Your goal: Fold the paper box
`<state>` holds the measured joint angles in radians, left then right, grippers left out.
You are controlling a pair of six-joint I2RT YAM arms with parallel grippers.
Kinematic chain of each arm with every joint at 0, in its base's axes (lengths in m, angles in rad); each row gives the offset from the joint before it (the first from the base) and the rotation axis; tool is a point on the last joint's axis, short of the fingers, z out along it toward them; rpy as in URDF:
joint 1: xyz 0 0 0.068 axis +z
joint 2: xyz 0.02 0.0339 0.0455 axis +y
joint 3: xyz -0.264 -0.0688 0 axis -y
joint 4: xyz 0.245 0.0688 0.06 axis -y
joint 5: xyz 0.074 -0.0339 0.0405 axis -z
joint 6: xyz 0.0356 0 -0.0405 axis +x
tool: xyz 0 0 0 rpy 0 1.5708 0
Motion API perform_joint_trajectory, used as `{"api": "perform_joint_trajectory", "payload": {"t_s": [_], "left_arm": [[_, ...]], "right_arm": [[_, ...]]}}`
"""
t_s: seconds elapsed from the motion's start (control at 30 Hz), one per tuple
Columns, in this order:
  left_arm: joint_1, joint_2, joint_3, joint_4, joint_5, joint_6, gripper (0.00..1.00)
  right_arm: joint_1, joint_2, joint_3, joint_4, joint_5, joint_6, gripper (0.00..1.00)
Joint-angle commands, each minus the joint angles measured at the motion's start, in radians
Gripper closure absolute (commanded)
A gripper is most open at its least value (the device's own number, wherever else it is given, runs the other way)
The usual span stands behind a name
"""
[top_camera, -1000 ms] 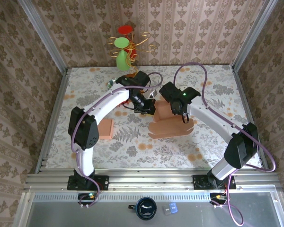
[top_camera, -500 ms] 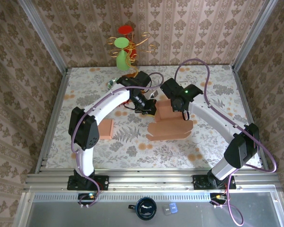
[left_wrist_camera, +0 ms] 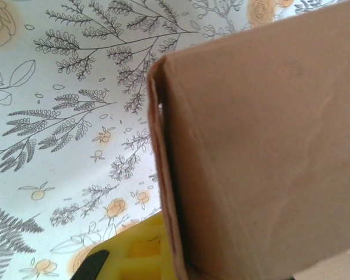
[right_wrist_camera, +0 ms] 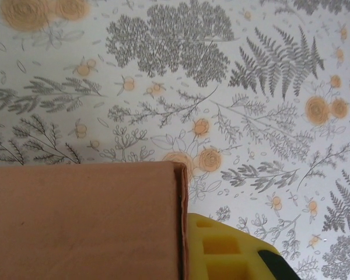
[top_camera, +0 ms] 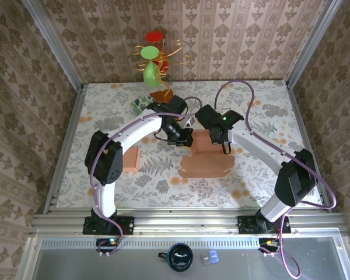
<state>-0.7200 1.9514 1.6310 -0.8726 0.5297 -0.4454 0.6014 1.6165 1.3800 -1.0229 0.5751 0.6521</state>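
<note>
Floral-printed table (top_camera: pixel 99 105) and papered walls framed the scene, and we saw the brown paper box (top_camera: pixel 205 162) lying near the table's middle, its back part raised and a flat panel spread toward the near edge. We found the left gripper (top_camera: pixel 185 139) pinched tight on the raised wall's left end, the doubled cardboard edge running down against its yellow finger (left_wrist_camera: pixel 141 252). We found the right gripper (top_camera: pixel 220 140) likewise clamped on the right end, where the cardboard's corner met its yellow finger (right_wrist_camera: pixel 221 251).
</note>
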Motion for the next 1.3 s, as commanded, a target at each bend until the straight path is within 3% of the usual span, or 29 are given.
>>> {"api": "perform_joint_trajectory", "payload": {"t_s": [0.0,0.37,0.73,1.07,1.27], "left_arm": [[0.009,0.015,-0.082,0.094,-0.036,-0.056,0.98],[0.015,0.039,-0.324,0.441,-0.019,-0.183,0.90],[0.005,0.056,-0.371,0.477,-0.027,-0.198,0.84],[-0.023,0.072,-0.370,0.465,-0.079,-0.205,0.84],[-0.057,0.048,-0.384,0.428,-0.218,-0.244,1.00]], "right_arm": [[0.000,0.028,-0.041,0.000,0.017,0.072,1.00],[0.020,0.075,-0.106,0.043,0.001,0.112,1.00],[0.020,0.089,-0.099,0.056,-0.015,0.119,1.00],[0.021,0.069,-0.101,0.057,-0.011,0.125,1.00],[0.029,0.052,-0.115,0.062,0.001,0.132,1.00]]}}
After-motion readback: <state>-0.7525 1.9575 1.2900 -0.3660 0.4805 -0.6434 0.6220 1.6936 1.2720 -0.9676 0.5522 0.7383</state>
